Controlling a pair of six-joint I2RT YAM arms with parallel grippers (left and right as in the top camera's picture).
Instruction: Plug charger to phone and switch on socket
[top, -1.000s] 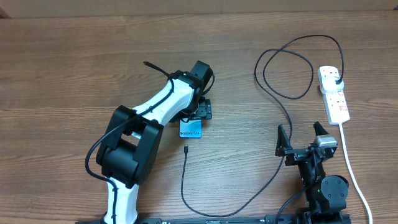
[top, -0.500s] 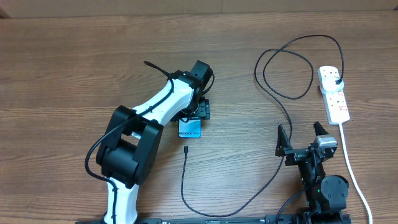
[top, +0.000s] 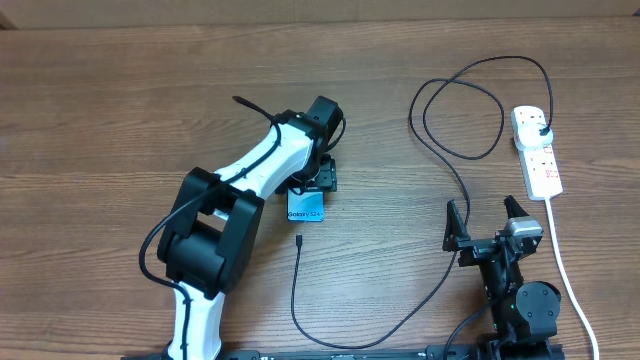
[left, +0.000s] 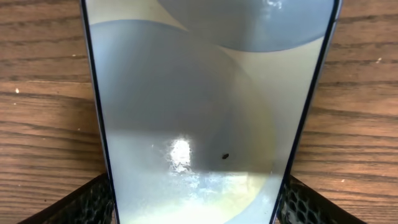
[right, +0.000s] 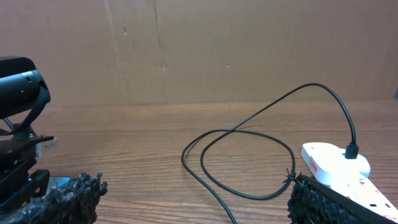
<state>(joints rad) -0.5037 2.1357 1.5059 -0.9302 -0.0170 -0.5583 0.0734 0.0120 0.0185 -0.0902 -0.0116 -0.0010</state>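
My right gripper (right: 193, 210) is wide open, with one bumpy black fingertip (right: 65, 198) low on the left and the other low on the right, over the brown wood table (right: 137, 143). In front of me the thin black charger (right: 352, 150) makes a big loop on the table, then curves up and comes down to its plug, which sits in the white socket (right: 329, 159) with red marks. On the far left is the other arm (right: 18, 81), black, with a thin bit of the blue phone (right: 59, 182) under it, and a plain brown wall (right: 186, 50) stands behind.
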